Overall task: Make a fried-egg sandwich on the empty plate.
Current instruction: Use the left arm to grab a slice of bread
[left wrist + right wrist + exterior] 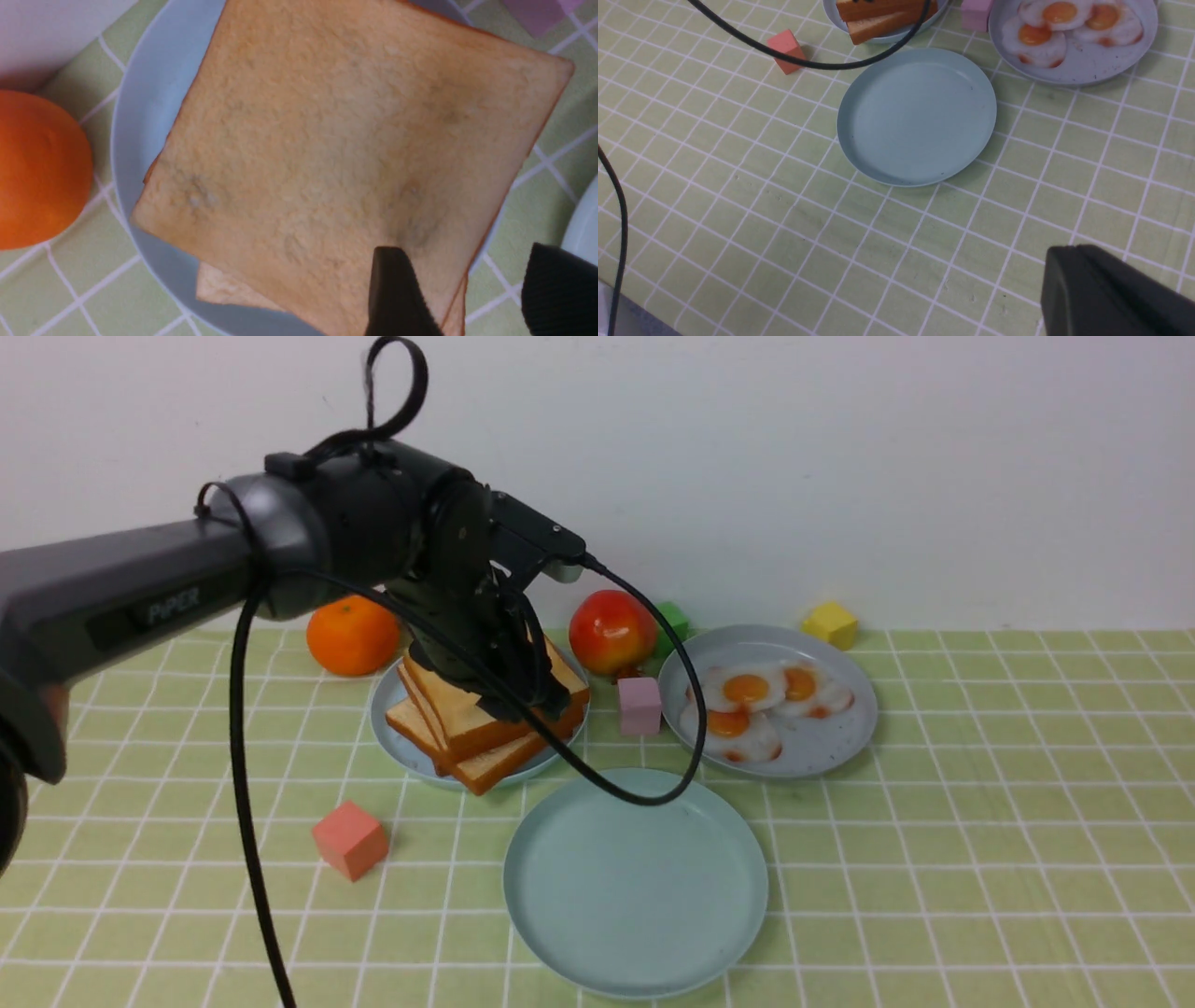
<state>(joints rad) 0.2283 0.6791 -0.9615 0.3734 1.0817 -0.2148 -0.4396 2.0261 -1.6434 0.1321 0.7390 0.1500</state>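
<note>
Front view: the left arm, with "PIPER" written on its grey link, reaches forward with the wrist bent down. The left gripper (527, 698) sits low over the toast (467, 728), which lies tilted directly beneath it on a grey-blue plate (420, 763). The empty plate (635, 887) lies near the gripper, toward the robot and slightly to its right. The eggs (747, 691) lie farther to its right. Left wrist view: the fingers (397, 294) stand wide apart and hold nothing. One is over the top slice near its edge and the other is beyond that edge; contact cannot be told. Right wrist view: the right gripper (1069, 275) shows as one dark block with no gap between its fingers. It grips nothing and is raised over the checked cloth (738, 210). The empty plate lies ahead of it, apart, with the toast beyond.
</note>
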